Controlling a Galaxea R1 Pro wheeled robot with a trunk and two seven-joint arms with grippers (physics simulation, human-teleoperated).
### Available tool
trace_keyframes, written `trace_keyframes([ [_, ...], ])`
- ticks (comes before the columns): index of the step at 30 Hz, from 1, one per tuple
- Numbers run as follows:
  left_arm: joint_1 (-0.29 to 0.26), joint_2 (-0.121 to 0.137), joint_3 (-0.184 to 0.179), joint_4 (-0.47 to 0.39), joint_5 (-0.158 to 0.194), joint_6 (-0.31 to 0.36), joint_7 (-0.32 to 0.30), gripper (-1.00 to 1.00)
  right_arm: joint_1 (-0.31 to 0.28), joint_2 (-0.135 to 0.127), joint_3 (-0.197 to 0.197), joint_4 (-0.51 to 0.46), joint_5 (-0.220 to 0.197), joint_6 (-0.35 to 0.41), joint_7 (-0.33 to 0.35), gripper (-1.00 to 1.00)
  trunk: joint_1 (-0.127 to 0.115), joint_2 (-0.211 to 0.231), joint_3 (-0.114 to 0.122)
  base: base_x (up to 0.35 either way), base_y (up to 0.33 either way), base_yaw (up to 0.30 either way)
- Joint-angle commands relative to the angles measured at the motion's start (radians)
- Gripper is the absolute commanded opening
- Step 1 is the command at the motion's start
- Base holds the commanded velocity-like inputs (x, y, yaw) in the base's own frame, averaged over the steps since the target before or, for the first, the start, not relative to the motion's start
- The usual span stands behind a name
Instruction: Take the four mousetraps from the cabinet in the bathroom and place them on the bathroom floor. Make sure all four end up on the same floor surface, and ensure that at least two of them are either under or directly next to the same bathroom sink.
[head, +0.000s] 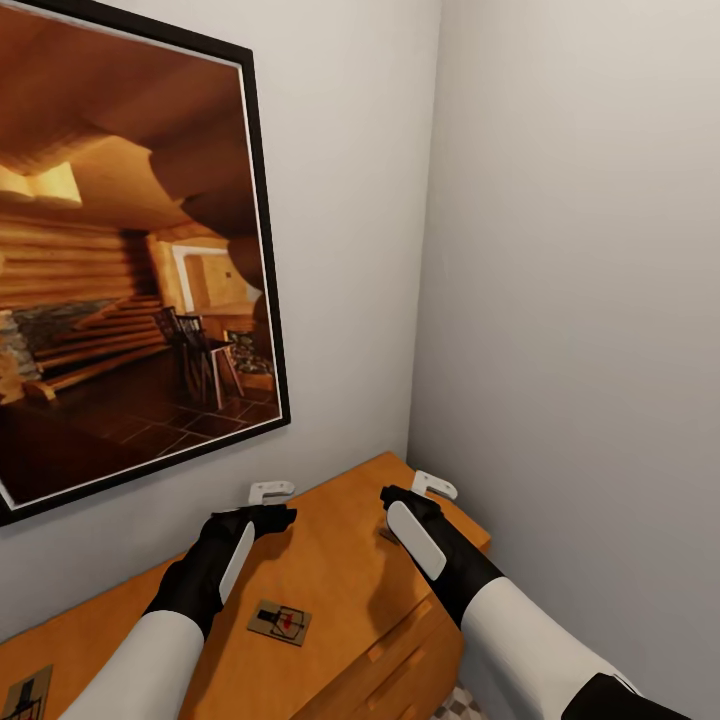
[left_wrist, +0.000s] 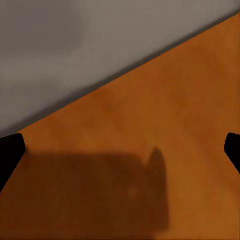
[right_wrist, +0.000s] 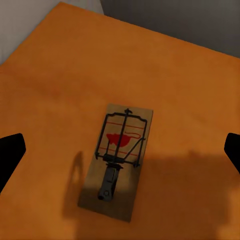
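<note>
The honey-orange cabinet (head: 340, 560) fills the room's corner, and both my grippers hover over its flat top. One mousetrap (head: 279, 622), a small brown board with dark wire and a red patch, lies near my left forearm. A second mousetrap (head: 25, 693) sits at the far left edge of the head view. My right gripper (head: 420, 492) is open just above a third mousetrap (right_wrist: 119, 160), which lies flat between its dark fingertips (right_wrist: 11, 155). My left gripper (head: 270, 505) is open over bare wood (left_wrist: 150, 150) by the wall, holding nothing.
A large black-framed picture (head: 130, 270) hangs on the wall behind the cabinet. The grey side wall (head: 580, 300) stands close on the right. Drawer fronts (head: 400, 660) face me, and a bit of cube-patterned floor (head: 455, 705) shows below them.
</note>
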Motion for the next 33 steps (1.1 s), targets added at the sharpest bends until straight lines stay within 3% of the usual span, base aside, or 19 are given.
trace_keyframes([
  [1,-0.001,-0.001,0.003,-0.001,0.000,0.005,0.000,1.00,-0.001,-0.001,0.003,-0.001,-0.003,0.006,-0.007,1.00,0.001,-0.002,-0.002,0.000,0.000,0.000],
  [33,-0.001,0.001,0.010,-0.001,0.007,0.006,-0.006,1.00,-0.001,-0.001,0.016,-0.001,-0.003,0.006,-0.007,1.00,0.001,-0.002,-0.002,0.000,0.000,0.000],
])
